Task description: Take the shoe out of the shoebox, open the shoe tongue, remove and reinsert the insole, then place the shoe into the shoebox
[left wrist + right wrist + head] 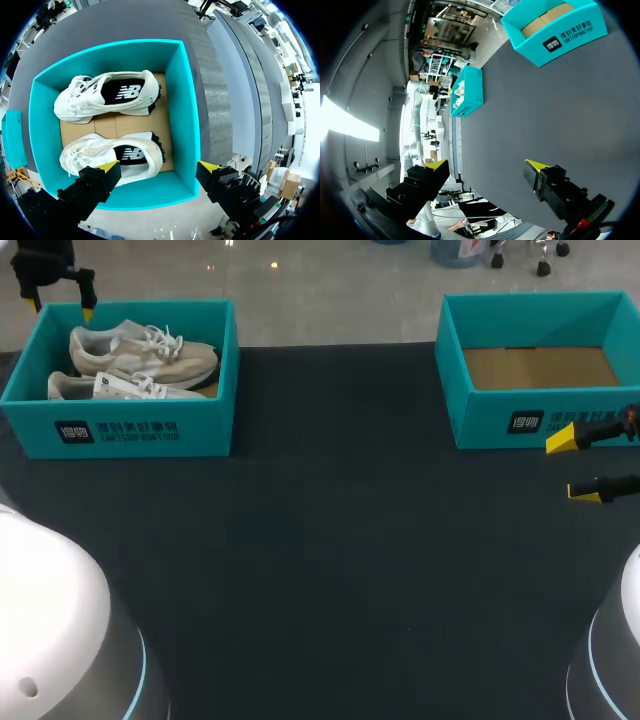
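While the left gripper point(62, 308) hangs above the far left corner of the teal cardboard shoebox point(120, 430), the head view shows a pair of cream mesh trainers point(140, 365) standing soles down inside it, side by side and untouched. At the far right sits a second teal cardboard box point(540, 420) with nothing in it. The right gripper point(575, 466) hovers just in front of that box's near wall, fingers spread and holding nothing.

In the left wrist view, the left gripper point(159, 167) is released wide and empty. One yellow tip lies over one trainer point(112, 152), while the other tip appears past the shoebox's side wall point(184, 100). The second trainer point(107, 95) sits ahead, its dark insole point(122, 91) showing. A straight descent from here would likely put a finger on the rim, shoving or tipping the box. Loose laces could also snag and drag both shoes.

In the right wrist view, the right gripper point(487, 164) is open over the dark grey table cover point(560, 110), with both boxes well ahead of it.
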Controlling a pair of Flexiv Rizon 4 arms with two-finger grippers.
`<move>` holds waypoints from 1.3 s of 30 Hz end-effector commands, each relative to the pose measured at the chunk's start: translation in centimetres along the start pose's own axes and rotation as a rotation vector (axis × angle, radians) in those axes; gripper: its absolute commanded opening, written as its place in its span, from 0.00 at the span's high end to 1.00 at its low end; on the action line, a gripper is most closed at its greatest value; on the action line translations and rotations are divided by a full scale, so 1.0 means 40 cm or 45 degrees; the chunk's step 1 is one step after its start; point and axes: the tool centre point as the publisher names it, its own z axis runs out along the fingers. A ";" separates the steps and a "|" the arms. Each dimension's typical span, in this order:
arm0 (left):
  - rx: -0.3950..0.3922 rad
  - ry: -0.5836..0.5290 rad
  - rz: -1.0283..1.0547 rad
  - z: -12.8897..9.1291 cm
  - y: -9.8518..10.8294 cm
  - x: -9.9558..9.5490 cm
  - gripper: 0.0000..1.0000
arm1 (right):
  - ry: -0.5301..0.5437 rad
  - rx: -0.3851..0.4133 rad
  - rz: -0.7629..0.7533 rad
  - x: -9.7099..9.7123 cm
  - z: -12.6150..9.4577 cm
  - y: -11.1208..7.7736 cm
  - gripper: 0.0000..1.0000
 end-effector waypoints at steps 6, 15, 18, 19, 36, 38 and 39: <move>-0.040 -0.010 -0.015 0.016 -0.082 -0.028 0.00 | -0.003 0.000 0.002 0.001 0.001 -0.001 0.00; -0.087 -0.061 -0.084 -0.006 -0.170 -0.014 0.00 | -0.003 0.000 0.002 0.001 0.001 -0.001 0.00; -0.080 -0.071 -0.081 -0.006 -0.201 -0.014 0.00 | -0.003 0.000 0.002 0.001 0.001 -0.001 0.00; -0.074 -0.074 -0.082 -0.005 -0.207 -0.013 0.00 | -0.003 0.000 0.002 0.001 0.001 -0.001 0.00; -0.026 -0.093 -0.077 0.049 -0.268 -0.040 0.00 | -0.003 0.000 0.002 0.001 0.001 -0.001 0.00; -0.021 -0.090 -0.070 0.054 -0.272 -0.043 0.13 | -0.003 0.000 0.002 0.001 0.001 -0.001 0.00; -0.017 -0.089 -0.067 0.056 -0.273 -0.043 0.19 | -0.003 0.000 0.002 0.001 0.001 -0.001 0.00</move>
